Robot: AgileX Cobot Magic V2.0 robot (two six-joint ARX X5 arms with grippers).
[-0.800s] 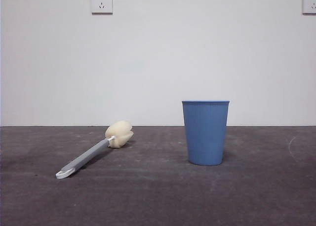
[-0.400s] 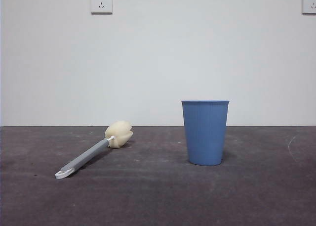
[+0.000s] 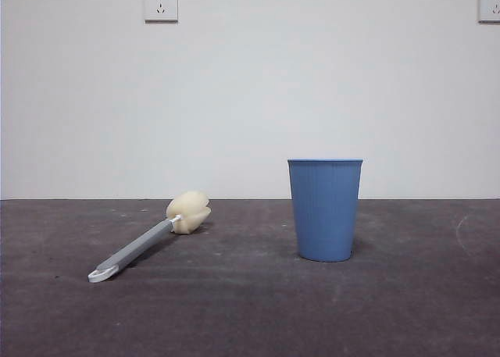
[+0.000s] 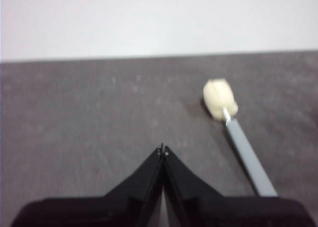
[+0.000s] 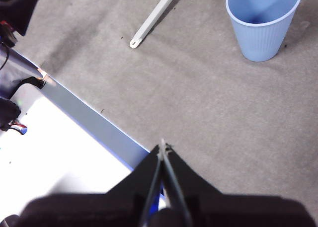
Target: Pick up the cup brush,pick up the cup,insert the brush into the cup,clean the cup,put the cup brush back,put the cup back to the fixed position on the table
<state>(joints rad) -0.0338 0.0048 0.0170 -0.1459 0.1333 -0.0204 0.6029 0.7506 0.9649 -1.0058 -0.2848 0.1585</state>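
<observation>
Task not yet begun. The grey-handled, cream sponge-headed cup brush point(image 3: 148, 236) lies on the dark matte desk point(image 3: 250, 310), well apart from the upright blue ribbed plastic cup point(image 3: 325, 208). Left claw point(image 4: 163, 150) and right claw point(image 5: 162, 146) hang empty, jaws together; every step remains.

left wrist view blurry, cup brush point(image 4: 233, 132) handle end hidden behind left gripper point(image 4: 163, 150). right wrist view crops brush sponge head, cup point(image 5: 263, 23) rim clipped at frame edge.
</observation>
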